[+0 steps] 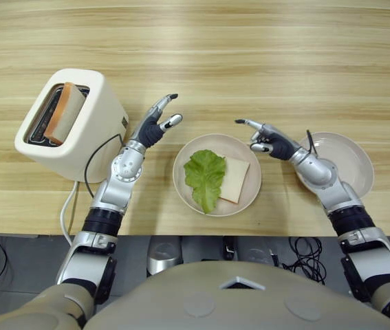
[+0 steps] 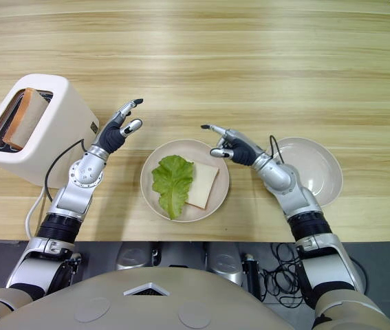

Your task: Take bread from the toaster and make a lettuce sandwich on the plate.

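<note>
This looks like a robotics lab staged as a kitchen corner. A cream toaster (image 1: 78, 137), a plate (image 1: 217, 139) and a shallow bowl (image 1: 351, 159) stand on a broad, light wood-grain desk (image 1: 263, 55). The toaster's white cord (image 1: 64, 210) trails off the desk's near edge, and loose black cables (image 1: 308, 260) lie tangled on the grey floor (image 1: 16, 251) below it.

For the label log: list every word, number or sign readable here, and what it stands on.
Small dark mark on the toaster side: too small to read.
No text can be seen on the plate, the bread, the lettuce, the plate on the right or the table.
</note>
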Controlling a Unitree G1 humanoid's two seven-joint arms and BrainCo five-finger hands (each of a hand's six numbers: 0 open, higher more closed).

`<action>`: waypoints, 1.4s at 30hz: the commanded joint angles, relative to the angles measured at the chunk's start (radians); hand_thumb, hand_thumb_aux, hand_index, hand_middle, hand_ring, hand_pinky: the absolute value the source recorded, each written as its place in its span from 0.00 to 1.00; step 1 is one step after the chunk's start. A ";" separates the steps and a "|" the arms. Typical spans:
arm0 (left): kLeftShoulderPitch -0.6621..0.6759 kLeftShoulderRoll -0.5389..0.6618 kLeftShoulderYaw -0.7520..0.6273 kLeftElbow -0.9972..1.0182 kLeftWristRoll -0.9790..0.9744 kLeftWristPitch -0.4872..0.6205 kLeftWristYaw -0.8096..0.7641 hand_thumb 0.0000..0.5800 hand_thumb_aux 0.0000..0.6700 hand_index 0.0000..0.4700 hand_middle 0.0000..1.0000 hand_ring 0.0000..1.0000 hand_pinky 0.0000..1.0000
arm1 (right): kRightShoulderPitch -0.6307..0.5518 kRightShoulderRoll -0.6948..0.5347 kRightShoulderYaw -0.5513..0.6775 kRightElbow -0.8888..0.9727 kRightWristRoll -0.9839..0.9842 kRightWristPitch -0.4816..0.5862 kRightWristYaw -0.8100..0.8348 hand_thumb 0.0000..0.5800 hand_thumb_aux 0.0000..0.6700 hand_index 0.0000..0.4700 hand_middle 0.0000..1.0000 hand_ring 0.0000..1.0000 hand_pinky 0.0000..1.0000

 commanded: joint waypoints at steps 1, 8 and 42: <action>0.012 0.009 -0.001 0.020 0.006 0.003 0.001 0.00 0.00 0.00 0.00 0.00 0.00 | 0.010 0.005 0.000 -0.004 -0.018 0.002 -0.007 0.00 0.00 0.00 1.00 1.00 1.00; 0.011 0.011 -0.001 0.022 0.004 0.001 -0.001 0.00 0.00 0.00 0.00 0.00 0.00 | 0.026 0.010 0.070 -0.030 -0.237 -0.032 -0.129 0.00 0.00 0.00 0.00 0.00 0.00; -0.008 -0.006 -0.022 0.046 0.010 0.013 -0.005 0.00 0.00 0.00 0.00 0.00 0.00 | -0.089 -0.003 0.356 0.059 -0.717 0.025 -0.561 0.81 0.57 0.56 0.00 0.00 0.00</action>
